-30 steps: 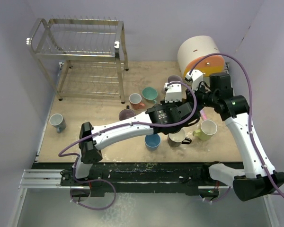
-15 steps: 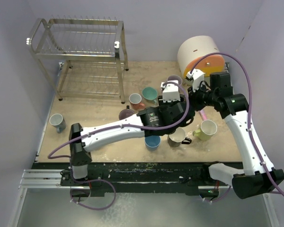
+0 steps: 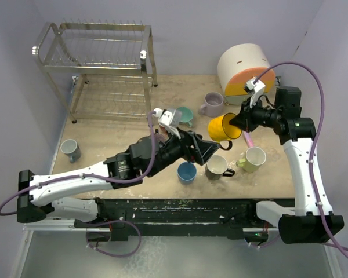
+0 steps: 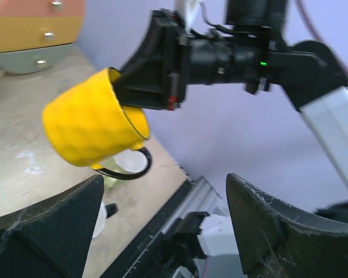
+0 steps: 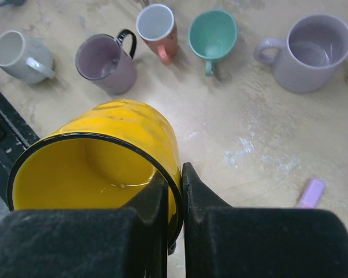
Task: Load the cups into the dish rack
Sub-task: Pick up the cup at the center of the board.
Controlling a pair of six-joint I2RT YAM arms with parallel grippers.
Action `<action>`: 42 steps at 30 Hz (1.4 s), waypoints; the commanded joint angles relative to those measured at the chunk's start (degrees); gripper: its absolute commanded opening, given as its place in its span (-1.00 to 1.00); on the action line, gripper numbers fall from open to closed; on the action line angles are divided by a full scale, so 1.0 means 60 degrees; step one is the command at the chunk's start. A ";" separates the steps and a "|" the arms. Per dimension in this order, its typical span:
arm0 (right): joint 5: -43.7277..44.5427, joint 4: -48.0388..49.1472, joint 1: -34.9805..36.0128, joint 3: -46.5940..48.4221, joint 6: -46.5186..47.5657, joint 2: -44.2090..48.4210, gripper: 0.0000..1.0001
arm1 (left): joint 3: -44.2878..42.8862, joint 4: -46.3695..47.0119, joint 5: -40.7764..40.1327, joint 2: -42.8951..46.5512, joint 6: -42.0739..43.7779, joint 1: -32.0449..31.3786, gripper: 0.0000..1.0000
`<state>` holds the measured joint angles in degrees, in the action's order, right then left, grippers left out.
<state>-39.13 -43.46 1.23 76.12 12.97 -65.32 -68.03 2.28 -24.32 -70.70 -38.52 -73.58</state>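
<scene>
Firmly rim-clamped by the right gripper, the yellow cup should be carried level to the dish rack; the left gripper is spread empty.

Ten cups: yellow cup, lavender cup, teal cup, blue cup, pale green cup, grey-white cup, grey-blue cup, salmon cup, dark purple cup, light grey cup. The grey-blue one stands before the left end of the one dish rack, which has two tiers; the other nine are off to its right. One drawer box with three drawers and one pink stick, both also to its right.
</scene>
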 commanded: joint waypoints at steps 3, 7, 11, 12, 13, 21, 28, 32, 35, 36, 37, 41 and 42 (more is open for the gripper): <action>-0.1984 0.1637 -0.0193 0.0405 -0.0822 0.0629 -1.00 | 0.1745 0.3745 0.3075 0.1109 -0.0095 0.0359 0.81; -0.2485 0.2610 -0.0191 0.0849 -0.1563 0.0630 -1.00 | 0.2552 0.5547 0.4720 0.1032 -0.1192 0.1052 0.89; -0.3122 0.3716 -0.0192 0.1481 -0.2617 0.0482 -1.00 | 0.2725 0.6705 0.5722 0.0717 -0.1733 0.1318 0.93; -0.3306 0.4106 -0.0191 0.1611 -0.2973 0.0453 -1.00 | 0.2719 0.6888 0.5823 0.0658 -0.1759 0.1321 0.94; -0.3515 0.4458 -0.0199 0.1754 -0.3344 0.0401 -1.00 | 0.2722 0.7052 0.5882 0.0614 -0.1780 0.1321 0.94; -0.5451 0.7834 -0.0220 0.2275 -0.7329 -0.0250 -1.00 | 0.2401 0.8607 0.6008 0.0009 -0.2171 0.1380 0.94; -0.5935 1.2464 -0.0228 0.1309 -1.1001 -0.0290 -1.00 | 0.1522 0.8912 0.5962 -0.0697 -0.2476 0.1396 0.93; -0.5841 1.2754 -0.0221 0.1227 -1.1198 -0.0231 -1.00 | 0.1343 0.9145 0.5571 -0.1018 -0.2843 0.1431 0.88; -0.5673 1.3105 -0.0221 0.1118 -1.1244 -0.0135 -1.00 | 0.1171 0.9440 0.5420 -0.1298 -0.3173 0.1474 0.83; -0.5640 1.3155 -0.0221 0.1077 -1.1253 -0.0113 -1.00 | 0.1084 0.9491 0.5406 -0.1405 -0.3286 0.1485 0.78; -0.5620 1.3201 -0.0220 0.1046 -1.1265 -0.0080 -1.00 | 0.0996 0.9562 0.5401 -0.1504 -0.3395 0.1494 0.75; -0.5552 1.3416 -0.0220 0.0823 -1.1343 0.0000 -1.00 | 0.0683 0.9917 0.5389 -0.1951 -0.3801 0.1511 0.57; -0.5534 1.3490 -0.0220 0.0745 -1.1377 0.0034 -1.00 | 0.0595 0.9998 0.5379 -0.2046 -0.3903 0.1513 0.52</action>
<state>-74.56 31.09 0.21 81.17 -52.14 -67.09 -60.71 56.45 8.67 -81.49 -58.43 -64.88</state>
